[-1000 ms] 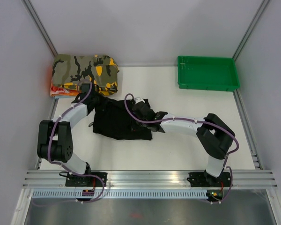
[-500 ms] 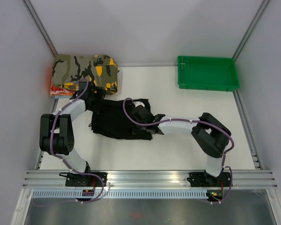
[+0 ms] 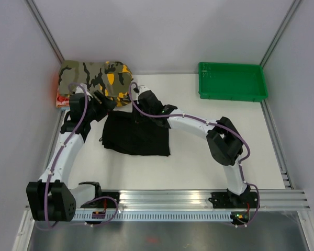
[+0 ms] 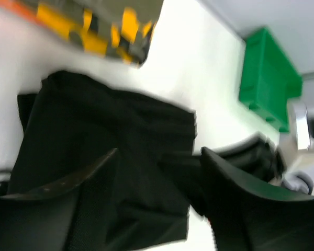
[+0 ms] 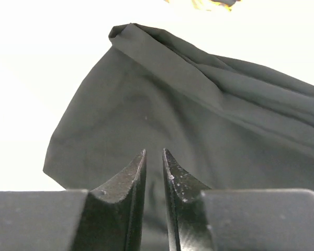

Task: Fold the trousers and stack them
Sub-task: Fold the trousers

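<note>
The black trousers [image 3: 137,135] lie folded in a rough rectangle on the white table, left of centre. My left gripper [image 3: 104,100] hovers over their far left corner, beside the camouflage garment. In the left wrist view it [image 4: 159,152] stands wide open above the black cloth [image 4: 110,130], holding nothing. My right gripper [image 3: 139,97] is at the trousers' far edge. Its fingers [image 5: 137,170] stand a narrow gap apart over the dark fabric [image 5: 199,115], with nothing pinched between them.
A folded camouflage garment [image 3: 97,77] lies on an orange item at the far left corner, close to both grippers. A green tray [image 3: 231,81] stands at the far right. Grey walls close in the table's left, right and far sides.
My left gripper has opened, let go of the trousers and drawn back toward the far left. My right gripper has moved from the middle of the trousers to their far edge, narrowing slightly.
</note>
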You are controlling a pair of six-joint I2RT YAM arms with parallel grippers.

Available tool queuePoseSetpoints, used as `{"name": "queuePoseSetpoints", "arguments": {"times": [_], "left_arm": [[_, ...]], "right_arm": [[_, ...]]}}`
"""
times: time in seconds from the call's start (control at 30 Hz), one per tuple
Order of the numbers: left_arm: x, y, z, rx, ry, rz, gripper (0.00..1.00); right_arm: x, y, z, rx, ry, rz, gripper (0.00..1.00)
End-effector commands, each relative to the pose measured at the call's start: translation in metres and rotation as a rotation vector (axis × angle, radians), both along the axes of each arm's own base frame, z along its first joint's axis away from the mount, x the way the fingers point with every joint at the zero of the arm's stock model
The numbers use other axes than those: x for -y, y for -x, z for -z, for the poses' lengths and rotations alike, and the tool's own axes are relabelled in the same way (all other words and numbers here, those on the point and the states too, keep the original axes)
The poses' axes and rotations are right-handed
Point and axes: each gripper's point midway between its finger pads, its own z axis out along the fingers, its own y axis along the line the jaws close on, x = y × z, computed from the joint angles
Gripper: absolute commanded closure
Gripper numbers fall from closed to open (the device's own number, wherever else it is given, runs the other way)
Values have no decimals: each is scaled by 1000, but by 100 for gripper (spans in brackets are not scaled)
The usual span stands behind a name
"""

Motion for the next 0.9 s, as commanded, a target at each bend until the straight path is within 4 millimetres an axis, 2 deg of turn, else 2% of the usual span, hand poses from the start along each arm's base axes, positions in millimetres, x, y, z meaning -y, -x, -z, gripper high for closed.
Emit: {"name": "queuePoseSetpoints", "arguments": {"times": [0.0,0.03,0.07,0.1,0.17,0.27,0.3,0.37,0.43,0.53,0.57,0.7,0.87], "left_arm": [[17,40,55,-109,3,120,35],[17,50,75,-147,19,110,48],[17,55,81,-167,40,89,62],[11,59,89,-186,34,48,85],[3,67,101,-210,23,-10,98],[-6,71,112,-218,15,-75,98],[-8,74,122,-234,16,-88,98],[-10,72,131,-246,34,-126,98],[-9,74,148,-291,44,-135,98],[-7,72,158,-327,56,-132,98],[-11,79,173,-393,41,-154,98],[-19,93,194,-504,12,-206,98],[-31,107,199,-538,-25,-275,98]], "right_arm": [[-16,5,40,-41,45,-81,77],[-18,3,42,-40,44,-75,80],[-20,0,43,-35,40,-70,82],[-22,-3,49,-33,40,-66,84],[-25,-6,57,-28,35,-66,84],[-32,-9,69,-28,32,-76,84],[-33,-12,71,-23,31,-69,84],[-38,-18,77,-19,32,-64,84],[-41,-22,80,-17,40,-59,84],[-46,-31,82,-5,49,-45,84],[-46,-35,84,4,56,-40,84],[-43,-49,89,34,98,-7,81],[-43,-72,83,67,98,19,77]]}}
